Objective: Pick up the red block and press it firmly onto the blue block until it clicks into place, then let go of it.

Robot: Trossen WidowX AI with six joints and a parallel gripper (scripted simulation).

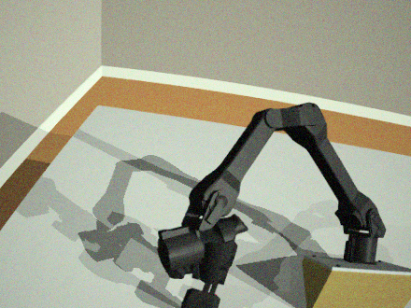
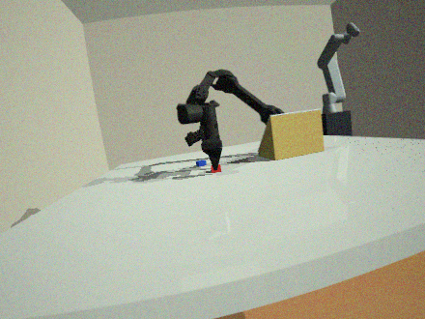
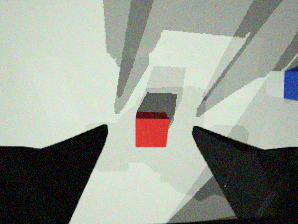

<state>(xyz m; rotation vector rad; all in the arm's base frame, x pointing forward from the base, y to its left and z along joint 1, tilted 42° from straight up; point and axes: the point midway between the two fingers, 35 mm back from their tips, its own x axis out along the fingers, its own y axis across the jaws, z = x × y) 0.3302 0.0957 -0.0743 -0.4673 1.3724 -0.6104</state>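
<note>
1. One black, jointed robot arm [image 1: 248,149] [image 2: 248,99] reaches down over a pale, glossy surface [image 1: 154,135] [image 2: 193,232] [image 3: 50,75]; in the top view its lower end is cut off by the bottom edge of the frame.
2. Two dark, tapering fingers of the tool [image 1: 201,299] [image 2: 215,168] [image 3: 150,129] stand wide apart in the wrist view, at lower left and lower right; the tool is released, with nothing clasped.
3. The small red cube-shaped block [image 2: 218,169] [image 3: 151,132] lies on the surface near the centre of the wrist view, in the gap between the fingertips, a visible strip of surface on either side of it. In the exterior view the tool's tip partly covers it, just below the centre; in the top view it cannot be seen.
4. The small blue block [image 2: 201,163] [image 3: 291,85] lies apart from the red one, cut off by the right edge of the wrist view. The exterior view shows it left of the tool's tip, too small for detail; the top view does not show it.
5. A yellow, slope-sided stand [image 1: 364,291] [image 2: 298,135] carries the arm, cropped at lower right in the top view.
</note>
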